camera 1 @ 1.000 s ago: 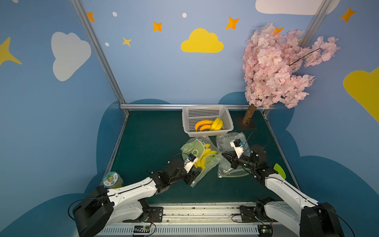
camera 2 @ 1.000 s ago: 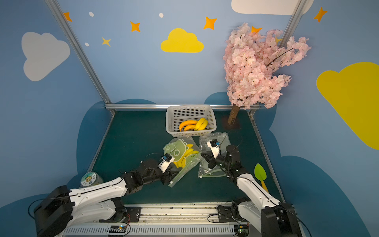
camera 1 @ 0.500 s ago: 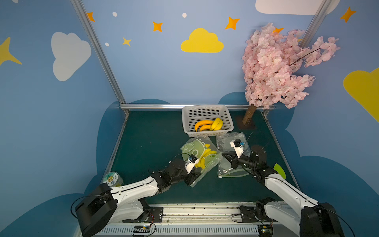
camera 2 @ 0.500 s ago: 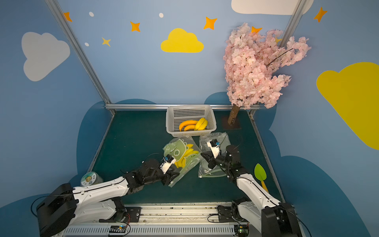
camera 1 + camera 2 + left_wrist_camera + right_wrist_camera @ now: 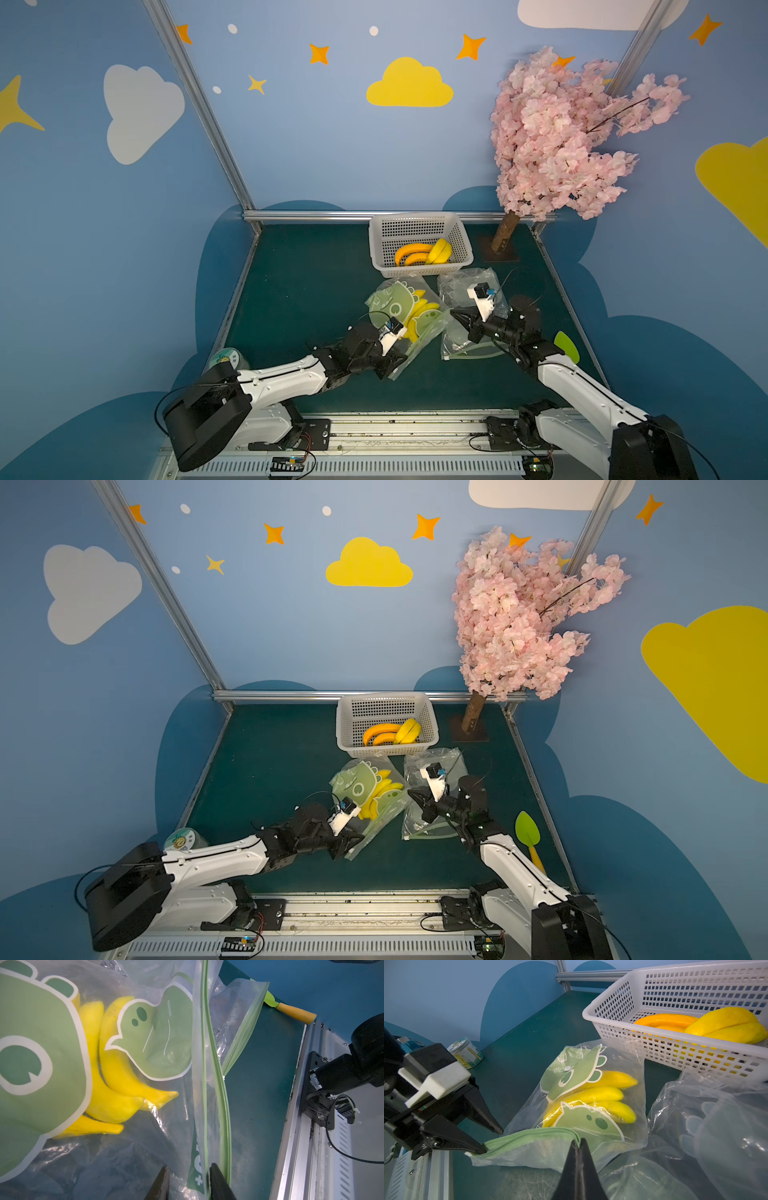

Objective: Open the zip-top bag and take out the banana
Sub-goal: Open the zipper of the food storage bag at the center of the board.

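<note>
The zip-top bag, clear with green dinosaur prints, lies mid-table with a yellow banana bunch inside. Its green zip strip runs along the near edge. My left gripper sits at the strip's near-left corner. Its jaws stand apart, astride the bag's edge, one finger touching the strip's end. My right gripper is shut on the strip's other end, pinching the lip.
A white basket with loose bananas stands behind the bag. A second, empty clear bag lies under my right arm. Around these are a pink blossom tree at the back right, a green spatula at the right edge and a jar at the left.
My left gripper has crept down onto the bag's corner and its jaws have narrowed. The right gripper has stayed shut in the same place.
</note>
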{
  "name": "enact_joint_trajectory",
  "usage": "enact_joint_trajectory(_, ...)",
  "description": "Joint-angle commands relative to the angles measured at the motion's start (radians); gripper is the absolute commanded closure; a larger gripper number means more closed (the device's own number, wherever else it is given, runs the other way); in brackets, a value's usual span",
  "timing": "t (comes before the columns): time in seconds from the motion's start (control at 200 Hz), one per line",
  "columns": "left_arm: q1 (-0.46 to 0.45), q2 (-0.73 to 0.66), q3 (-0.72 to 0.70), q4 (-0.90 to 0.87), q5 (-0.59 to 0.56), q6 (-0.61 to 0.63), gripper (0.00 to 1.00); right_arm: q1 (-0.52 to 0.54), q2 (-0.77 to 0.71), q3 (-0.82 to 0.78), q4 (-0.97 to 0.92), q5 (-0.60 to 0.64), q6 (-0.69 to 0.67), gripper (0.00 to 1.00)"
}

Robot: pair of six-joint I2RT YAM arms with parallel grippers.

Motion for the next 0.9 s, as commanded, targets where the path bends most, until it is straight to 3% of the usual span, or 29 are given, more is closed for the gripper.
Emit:
enact_joint_trajectory(0.0,-0.002,-0.008,-0.006,-0.009,0.024,-0.003,0.66,0.002,-0.024,-0.015,0.021,0.026,0.019,1.00)
enact_joint_trajectory(0.095,-0.006,-0.005,-0.006,-0.014,0.031,-0.001,0.70,0.003,-0.024,-0.020,0.025,0.026,0.024,1.00)
enact_joint_trajectory(0.31,-0.009,0.064,0.016,0.016,0.036,-0.022,0.97,0.006,-0.025,-0.034,0.022,0.022,0.049,1.00)
enact_joint_trajectory(0.415,-0.011,0.107,0.036,0.013,0.022,-0.037,0.97,0.006,-0.036,-0.033,-0.020,0.080,0.089,0.99)
enact_joint_trajectory(0.516,-0.014,0.115,0.040,0.013,-0.005,-0.048,0.97,0.008,-0.070,-0.031,-0.099,0.171,0.138,0.70)
enact_joint_trajectory(0.581,-0.014,0.108,0.040,0.009,-0.033,-0.052,0.97,0.008,-0.107,-0.019,-0.193,0.267,0.181,0.57)
enact_joint_trajectory(0.701,-0.016,0.090,0.046,-0.013,-0.077,-0.052,0.97,0.009,-0.205,-0.005,-0.351,0.360,0.239,0.51)
enact_joint_trajectory(0.811,-0.028,0.098,0.076,-0.035,-0.083,-0.041,0.97,0.032,-0.313,-0.017,-0.403,0.284,0.311,0.54)
enact_joint_trajectory(0.896,-0.056,0.121,0.111,-0.060,-0.114,-0.034,0.97,0.126,-0.366,-0.024,-0.400,0.284,0.366,0.58)
